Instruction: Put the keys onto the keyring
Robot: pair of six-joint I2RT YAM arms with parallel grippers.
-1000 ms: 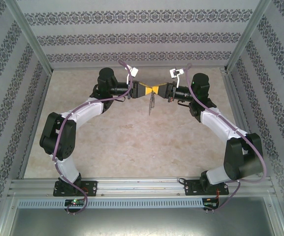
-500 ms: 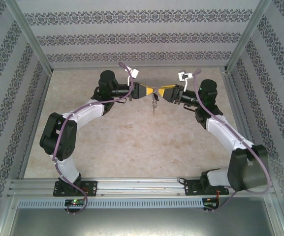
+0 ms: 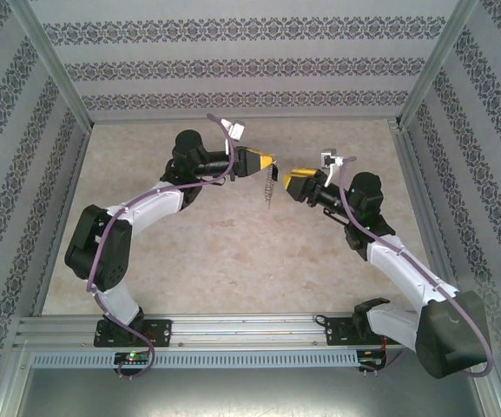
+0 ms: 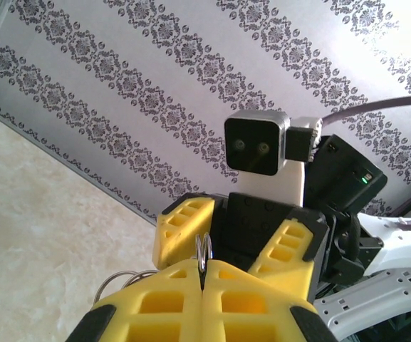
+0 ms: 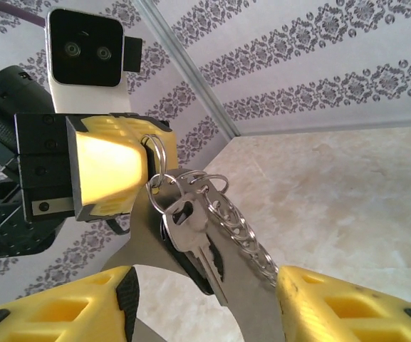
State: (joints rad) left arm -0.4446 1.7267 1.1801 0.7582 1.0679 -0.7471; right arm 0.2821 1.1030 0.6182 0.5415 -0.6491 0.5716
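Patterned walls close in a pale, stone-look table; the work hangs in the air above its far half. The key dangles blade-down, silver, with something dark behind it that I take for a separate black piece; a small wire ring passes through the hole in its top, and beside it the chain-like loop of the keyring falls from the same cluster of rings. The whole bunch hangs free, touching nothing below.

The left pincer is pressed together on a thin ring at the top of the bunch (its own camera shows the wire nipped edge-on between the yellow pads); it alone carries the load. The right pincer stands spread wide, facing the bunch from just beside it and gripping nothing.

By my judgement the threading is done or nearly so; key and keyring look joined and hang as one. I cannot tell whether the key sits fully round its ring; what remains is probably that check and setting the bunch down on the table.
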